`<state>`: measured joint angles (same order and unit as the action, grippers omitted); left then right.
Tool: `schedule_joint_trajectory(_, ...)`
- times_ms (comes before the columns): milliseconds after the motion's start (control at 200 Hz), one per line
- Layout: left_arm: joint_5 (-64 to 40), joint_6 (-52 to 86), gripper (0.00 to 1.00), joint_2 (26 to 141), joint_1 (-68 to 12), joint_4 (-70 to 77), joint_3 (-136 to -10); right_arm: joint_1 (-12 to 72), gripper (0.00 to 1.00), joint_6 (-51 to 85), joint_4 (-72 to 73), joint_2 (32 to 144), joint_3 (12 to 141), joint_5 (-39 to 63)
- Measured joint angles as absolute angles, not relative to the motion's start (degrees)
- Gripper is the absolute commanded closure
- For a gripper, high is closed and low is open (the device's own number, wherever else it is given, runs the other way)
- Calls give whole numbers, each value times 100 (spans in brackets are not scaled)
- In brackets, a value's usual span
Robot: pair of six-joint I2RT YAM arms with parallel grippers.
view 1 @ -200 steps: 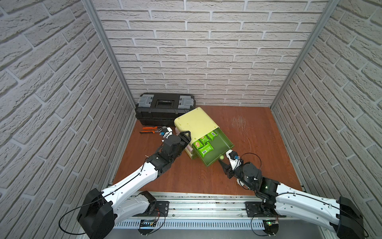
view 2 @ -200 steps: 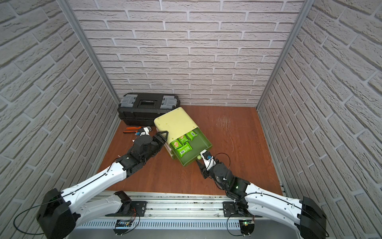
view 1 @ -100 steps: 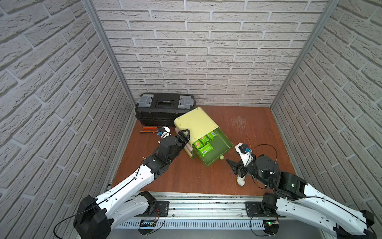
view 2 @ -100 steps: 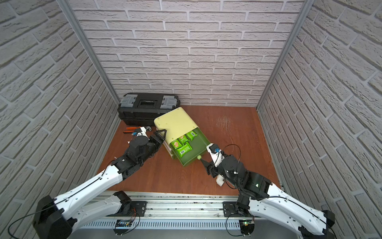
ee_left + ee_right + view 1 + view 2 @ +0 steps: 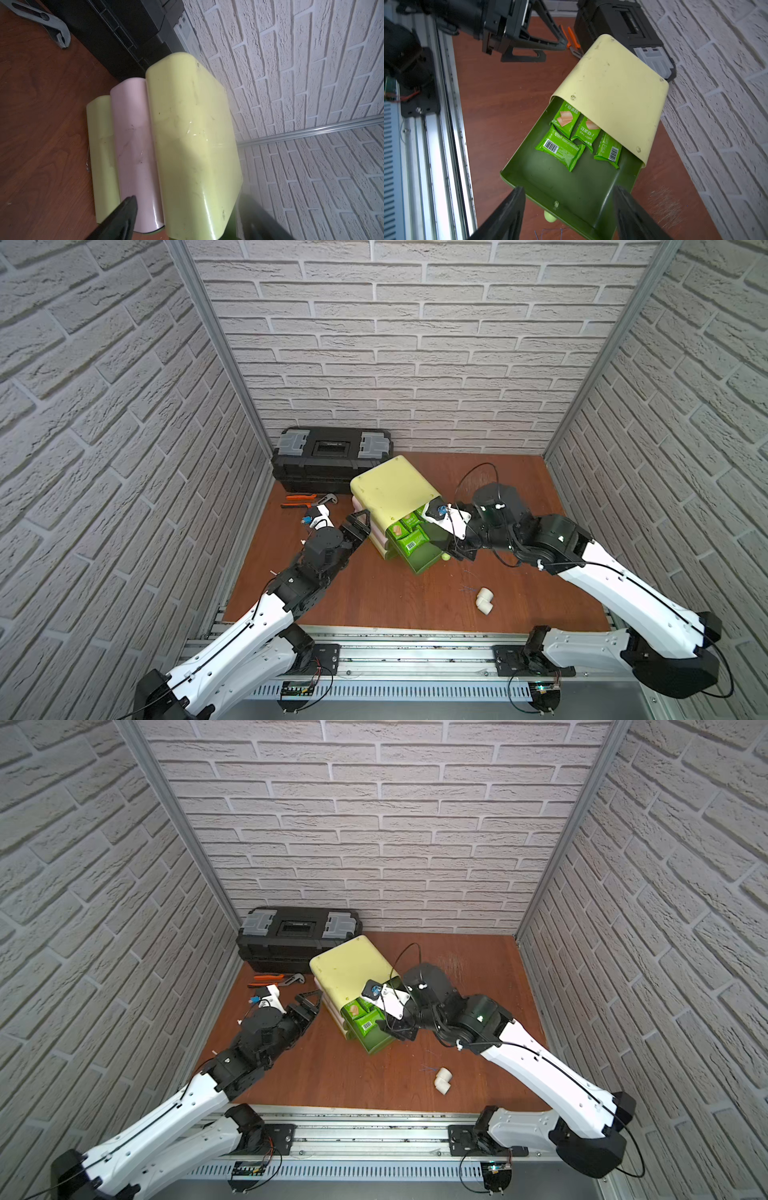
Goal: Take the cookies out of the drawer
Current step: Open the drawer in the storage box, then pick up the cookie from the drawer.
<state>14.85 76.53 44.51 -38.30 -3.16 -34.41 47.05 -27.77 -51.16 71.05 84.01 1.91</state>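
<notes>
You read "DRYCAKE" plus Chinese characters on one green cookie packet [image 5: 586,133] in the drawer [image 5: 571,195]; two neighbouring packets [image 5: 559,148] show barcodes, digits illegible.

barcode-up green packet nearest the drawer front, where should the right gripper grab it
Pinch the front barcode packet across its narrow middle, coming straight down into the open drawer. It lies flat, fully clear of the cabinet top, and the open right gripper likely spans its short width.

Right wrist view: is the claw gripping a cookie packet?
No: the right claw is open and empty; four green cookie packets lie loose in the green drawer.
</notes>
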Motion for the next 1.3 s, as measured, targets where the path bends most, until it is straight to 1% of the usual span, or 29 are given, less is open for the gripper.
schedule_joint_trajectory(215,1238,7424,19,4167,-3793,-495,-3400,4687,28,-4600,-6289,8305,9633,646)
schedule_joint_trajectory(440,1013,7190,20,3741,-3636,-637,-3277,4681,29,-5618,-6934,9164,10178,655)
schedule_joint_trajectory(585,860,7150,20,3599,-3433,-694,-3079,4681,30,-5983,-7131,9631,10427,537)
schedule_joint_trajectory(755,644,7133,21,3542,-3173,-698,-2985,4670,31,-6296,-7157,9972,10436,395)
schedule_joint_trajectory(1000,327,7111,21,3553,-2816,-687,-2956,4670,32,-6576,-7140,10202,10436,200)
schedule_joint_trajectory(1300,141,7113,21,3555,-2665,-646,-2851,4670,34,-6694,-7109,10558,10436,-14)
